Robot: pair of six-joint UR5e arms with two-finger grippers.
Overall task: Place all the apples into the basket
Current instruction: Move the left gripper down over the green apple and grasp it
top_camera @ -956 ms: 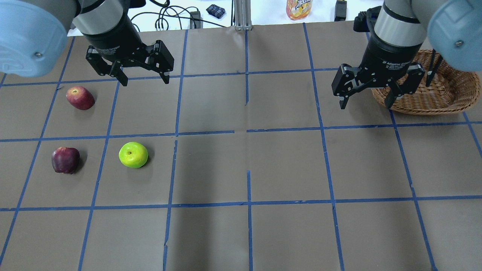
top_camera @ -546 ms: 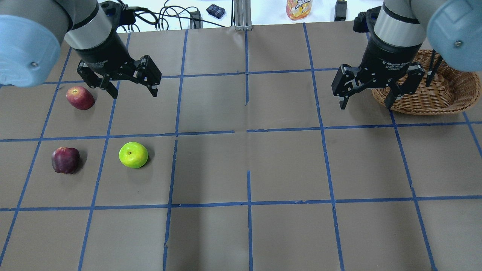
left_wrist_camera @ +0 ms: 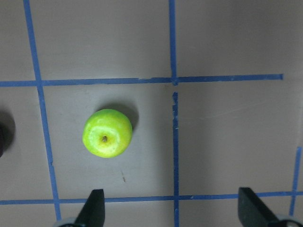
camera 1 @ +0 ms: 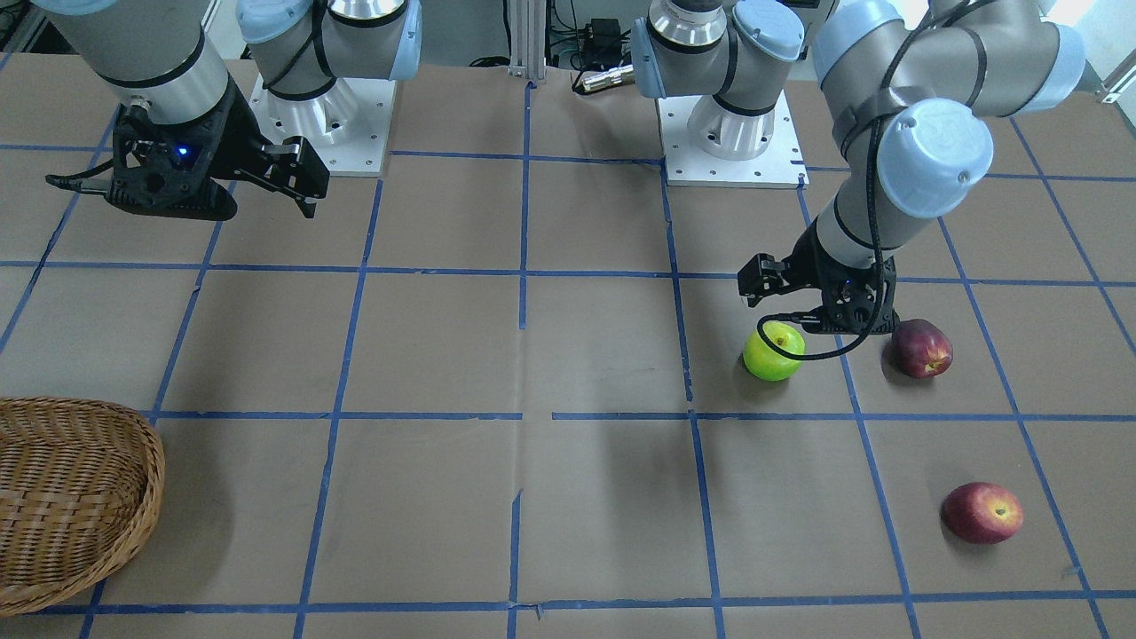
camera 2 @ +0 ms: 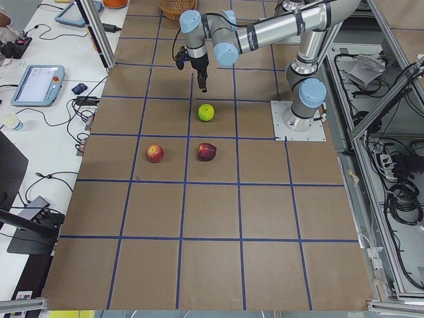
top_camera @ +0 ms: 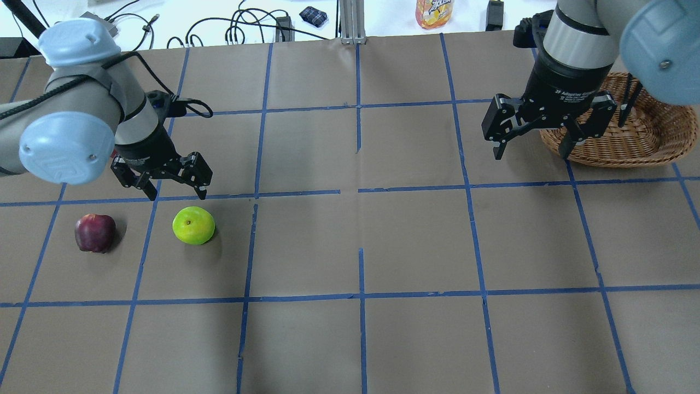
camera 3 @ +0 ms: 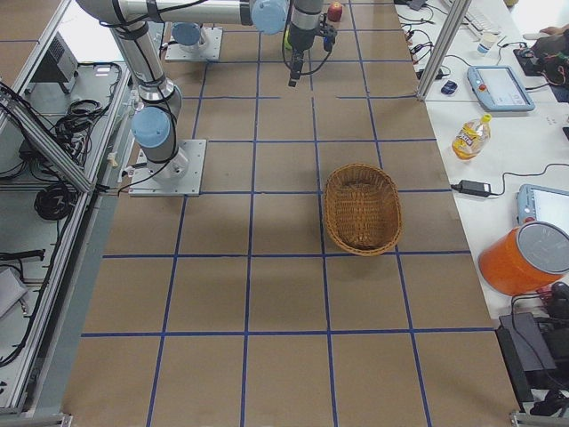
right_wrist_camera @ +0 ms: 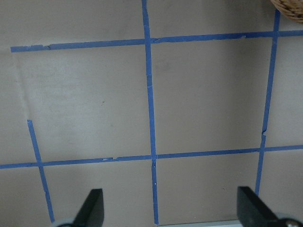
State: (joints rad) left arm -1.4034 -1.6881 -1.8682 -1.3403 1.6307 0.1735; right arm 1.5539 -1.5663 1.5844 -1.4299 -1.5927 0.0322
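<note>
- Left fingers [left_wrist_camera: 94,208]: spread wide, holding nothing, hovering well above the worktop [top_camera: 415,241], just beyond the bright lime-green round apple [top_camera: 193,225].
- Risk, misalignment: in the left wrist view this apple sits ahead of the fingers and off towards one of them. A straight descent would likely put a fingertip on it or beside it and send it rolling.
- Risk, slip: the skin looks smooth and the form is round, so a pinch away from the widest part may squeeze it out.
- Dark maroon-purple round apple [top_camera: 95,232]: in the neighbouring square, near the green one. A rolling apple or a swung finger could knock it.
- Red round apple with yellowish blush [camera 1: 982,512]: lies alone, farther from the robot's base, hidden behind the left arm in the overhead view. A low arm pass could clip it.
- Light-brown woven wicker oval basket [top_camera: 656,137]: at the opposite end, well apart from all three apples, with no apple in it. The long carry gives time for a drop.
- Right fingers [right_wrist_camera: 93,207]: wide open, empty, hanging high over the worktop, well short of the basket, so they may obstruct a delivery.
- Worktop: flat brown paper with a blue tape grid. No raised edge shows, so a loose apple could run off.
- Room: white bench beyond with black cables [top_camera: 235,27] and a yellow-orange bottle [top_camera: 435,12].
</note>
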